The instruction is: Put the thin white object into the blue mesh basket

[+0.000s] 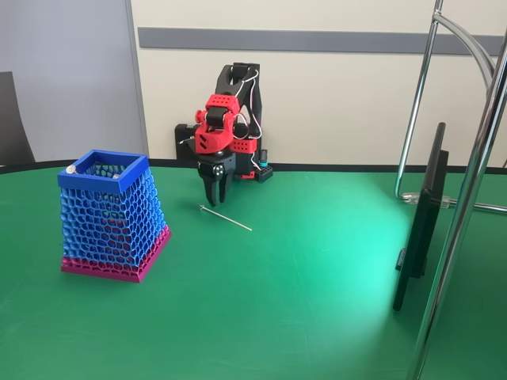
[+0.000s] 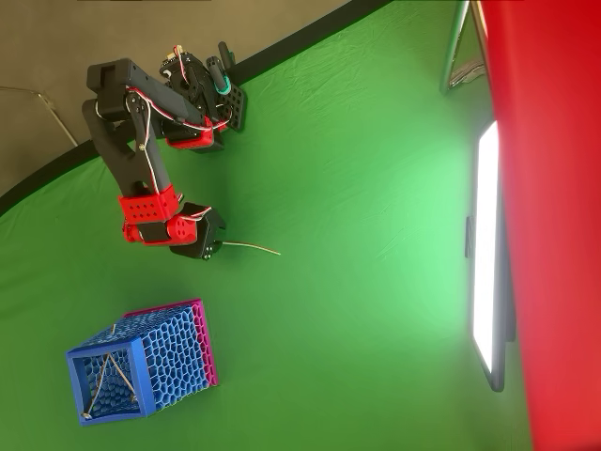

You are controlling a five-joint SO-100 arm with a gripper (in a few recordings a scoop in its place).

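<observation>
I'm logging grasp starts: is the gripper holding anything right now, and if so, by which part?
Nothing is held. The gripper hangs just above the knobbed end of the thin white object, which lies flat on the green table.

Matt green cloth table (image 1: pixel 317 317); plastic honeycomb blue mesh basket (image 1: pixel 111 218)

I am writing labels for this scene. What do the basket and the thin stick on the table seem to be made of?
The blue mesh basket: probably matte printed plastic, given its stiff honeycomb walls and magenta base band. The thin white stick: straight and pale grey, perhaps metal or plastic; too thin to tell.
</observation>
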